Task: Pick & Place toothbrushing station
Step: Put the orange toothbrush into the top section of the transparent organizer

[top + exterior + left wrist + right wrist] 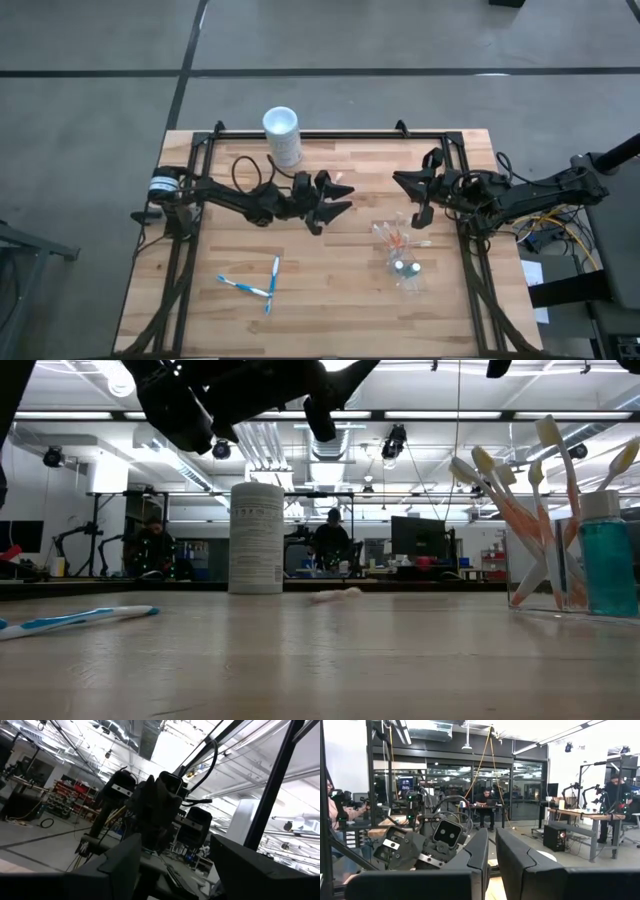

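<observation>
Standing on the plank-wood desk (330, 300), clear cup (404, 262) holds thin orange-white toothbrushes (510, 500); left gripper (335, 200) open, right gripper (407, 195) nearly closed, empty.

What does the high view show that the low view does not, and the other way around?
Only the high view shows both arms whole over the table, the left pincer open and the right pincer empty, plus two crossed blue-and-white toothbrushes. Only the low view shows the room behind, with seated people, and a bottle of blue-green liquid in the clear cup. Both show the white cup, the clear cup and its orange-and-white toothbrushes.
</observation>
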`<move>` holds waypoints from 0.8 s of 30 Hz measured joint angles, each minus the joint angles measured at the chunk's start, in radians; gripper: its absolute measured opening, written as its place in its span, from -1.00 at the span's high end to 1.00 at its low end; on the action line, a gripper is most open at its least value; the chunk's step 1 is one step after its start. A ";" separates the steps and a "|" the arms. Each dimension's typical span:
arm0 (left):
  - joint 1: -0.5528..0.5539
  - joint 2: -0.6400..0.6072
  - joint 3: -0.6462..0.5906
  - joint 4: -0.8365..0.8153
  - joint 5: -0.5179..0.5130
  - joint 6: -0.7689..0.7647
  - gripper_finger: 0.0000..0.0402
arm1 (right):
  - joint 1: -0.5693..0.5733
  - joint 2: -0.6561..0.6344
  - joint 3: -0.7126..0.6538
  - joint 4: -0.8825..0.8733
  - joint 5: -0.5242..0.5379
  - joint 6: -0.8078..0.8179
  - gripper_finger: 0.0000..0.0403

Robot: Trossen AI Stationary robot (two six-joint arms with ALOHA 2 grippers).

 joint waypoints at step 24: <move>0.089 -0.223 0.231 -1.670 -0.227 -0.142 -0.21 | 0.000 0.000 0.000 -0.007 0.002 -0.014 0.85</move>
